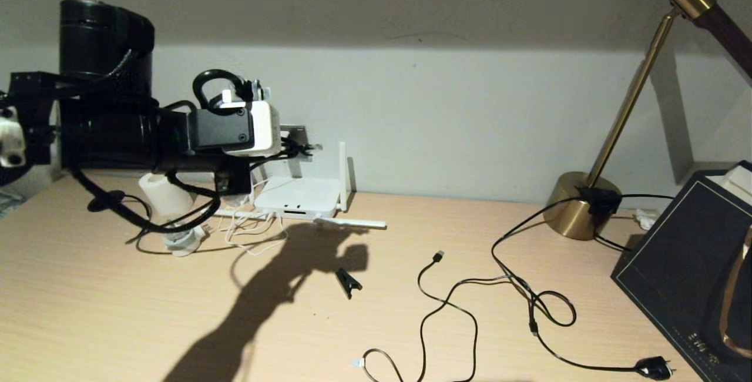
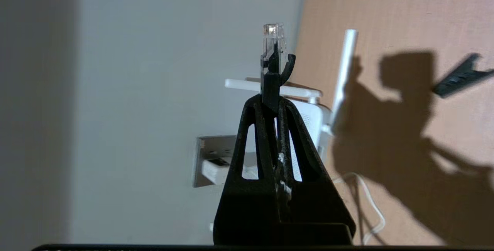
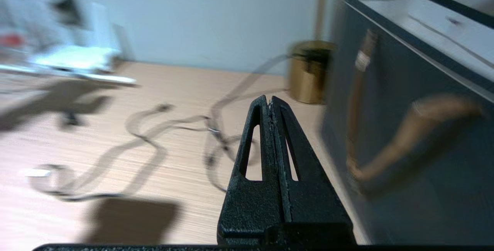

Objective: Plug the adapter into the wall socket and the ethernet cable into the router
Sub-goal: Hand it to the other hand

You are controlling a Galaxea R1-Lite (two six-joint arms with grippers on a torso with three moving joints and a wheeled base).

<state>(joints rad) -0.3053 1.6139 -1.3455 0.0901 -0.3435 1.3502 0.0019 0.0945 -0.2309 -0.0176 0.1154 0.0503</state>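
Adapter: seated in the wall socket. In my left wrist view a white block sits against the grey faceplate, and a thin white cord trails from there down onto the worktop. I judge this half of the task done, though I cannot confirm how deep the plug sits.

Ethernet cable: not yet in. My left fingers are clenched on the black boot just behind the clear connector, which sticks out past the fingertips with its clip to one side. The left gripper hangs in the air near the wall, above the router and in front of the socket. The connector touches nothing.

Router: flat on the worktop against the wall, one antenna upright, one lying along the worktop. A dark slot shows on the edge facing me; I cannot tell which port it is.

Right fingers: pressed together, grasping nothing, held above the worktop beside the dark box.

Left to do, by my judgement: bring the connector down to the router's port edge, line it up, press it home.

Loose black cables and a small black clip lie mid-worktop, untouched.
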